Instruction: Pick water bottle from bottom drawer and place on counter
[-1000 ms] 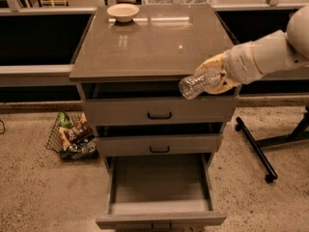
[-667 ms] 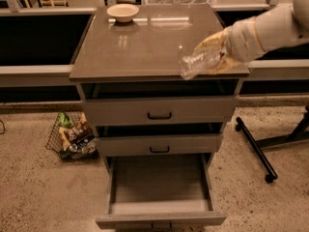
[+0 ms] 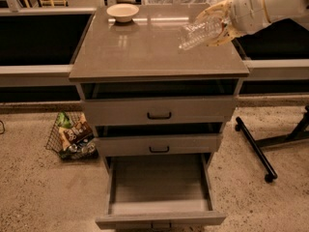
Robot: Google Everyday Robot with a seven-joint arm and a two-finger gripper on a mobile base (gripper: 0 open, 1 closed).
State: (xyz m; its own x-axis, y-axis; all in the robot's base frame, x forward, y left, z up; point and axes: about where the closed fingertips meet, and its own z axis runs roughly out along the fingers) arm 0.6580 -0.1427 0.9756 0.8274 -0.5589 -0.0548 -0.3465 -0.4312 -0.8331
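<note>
Underfoot, records speckled beige flooring around a grey-brown cabinet. Nearest, finds the lowermost grey-brown drawer, the bottom drawer, pulled fully out, with nothing visible on its flat grey floor. Notes to its left a wire basket of colourful snack packets, and to its right the black wheeled leg of a stand. Counts three drawers in all: above the bottom one, a middle drawer and a top drawer, each slightly ajar, each with a black loop handle.

Moving back, logs the glossy grey-brown square counter capping the cabinet. Locates over its right rear quarter the single small clear ribbed plastic water bottle, clamped in the cream two-finger gripper, which is closed round one end. Reads the bottle's long axis as tilted, running from the gripper down and left toward the counter's middle, free end lowest. Cannot confirm contact with the slab; judges the bottle well above it. Judges the coming move a descent onto the bare counter beneath, then release.

Farthest, counts one cream round bowl at the counter's left rear corner, well apart from the bottle. Counts one gripper, one bottle, one basket.
</note>
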